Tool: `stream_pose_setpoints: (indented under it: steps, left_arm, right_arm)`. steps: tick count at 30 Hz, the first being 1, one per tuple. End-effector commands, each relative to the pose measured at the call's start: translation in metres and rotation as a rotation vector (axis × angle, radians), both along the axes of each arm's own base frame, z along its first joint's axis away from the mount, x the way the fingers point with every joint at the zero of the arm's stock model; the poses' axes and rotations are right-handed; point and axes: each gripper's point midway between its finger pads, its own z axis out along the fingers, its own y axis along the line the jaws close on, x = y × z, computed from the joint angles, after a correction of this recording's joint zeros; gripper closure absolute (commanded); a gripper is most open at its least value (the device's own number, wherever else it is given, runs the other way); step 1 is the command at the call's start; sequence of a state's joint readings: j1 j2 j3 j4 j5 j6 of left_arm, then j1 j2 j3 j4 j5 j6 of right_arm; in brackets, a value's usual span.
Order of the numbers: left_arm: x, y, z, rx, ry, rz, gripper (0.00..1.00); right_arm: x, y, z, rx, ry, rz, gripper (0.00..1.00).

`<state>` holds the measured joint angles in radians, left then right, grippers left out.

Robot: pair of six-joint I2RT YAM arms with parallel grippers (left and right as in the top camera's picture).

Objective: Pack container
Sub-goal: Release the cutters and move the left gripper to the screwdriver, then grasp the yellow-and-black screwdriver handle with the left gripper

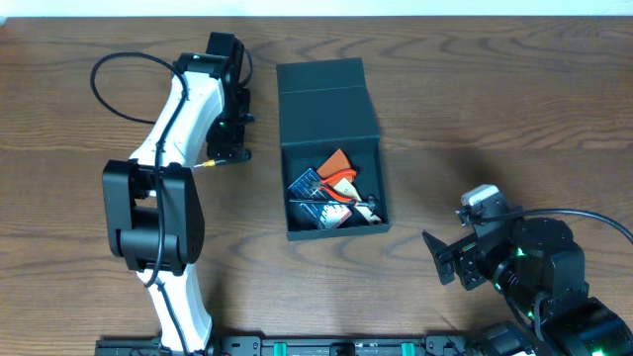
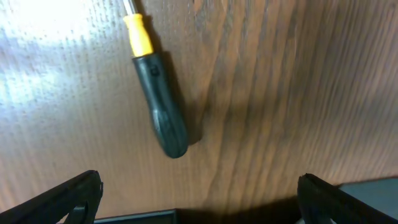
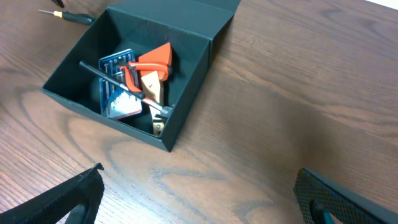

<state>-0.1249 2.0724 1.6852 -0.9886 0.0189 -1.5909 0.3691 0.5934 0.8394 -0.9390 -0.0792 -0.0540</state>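
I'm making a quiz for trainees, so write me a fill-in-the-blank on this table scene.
The packet inside the container is ___. The screwdriver lies on the ___, outside the container. Its handle is black and ___. The left gripper and right gripper are both ___.
Missing: blue; table; yellow; open.

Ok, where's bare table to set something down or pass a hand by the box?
The widest bare table is right of the container, up to the right gripper. A smaller patch lies in front of its front wall. Crowded: the spot under the left gripper, where the screwdriver lies, and inside, among the tools.
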Motion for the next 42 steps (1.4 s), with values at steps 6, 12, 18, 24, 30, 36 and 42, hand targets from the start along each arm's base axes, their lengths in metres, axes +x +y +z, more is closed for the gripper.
stream_pose_setpoints:
  steps: [6,12,18,24,30,36,42]
  left_arm:
    - [-0.004,0.006,-0.036,-0.025,0.023,0.065,0.01]
    - [-0.013,0.006,-0.06,-0.064,0.034,0.076,0.01]
    - [-0.015,0.007,-0.061,-0.064,0.038,0.078,0.0]
    - [-0.017,0.008,-0.063,-0.067,0.047,0.083,0.09]
    - [-0.022,0.01,-0.065,-0.069,0.067,0.088,0.1]
    - [-0.027,0.006,-0.073,-0.098,0.099,0.089,0.11]
    - [-0.029,0.005,-0.074,-0.104,0.112,0.086,0.16]
  right_arm:
    - [0.0,-0.001,0.001,0.017,0.003,-0.013,0.01]
    - [0.0,-0.001,0.001,0.017,0.003,-0.013,0.01]
    - [0.0,-0.001,0.001,0.017,0.003,-0.013,0.01]
    - [0.0,-0.001,0.001,0.017,0.003,-0.013,0.01]
    - [0.0,-0.001,0.001,0.017,0.003,-0.013,0.01]
    - [0.0,-0.001,0.001,0.017,0.003,-0.013,0.01]
    - [0.0,-0.001,0.001,0.017,0.003,-0.013,0.01]
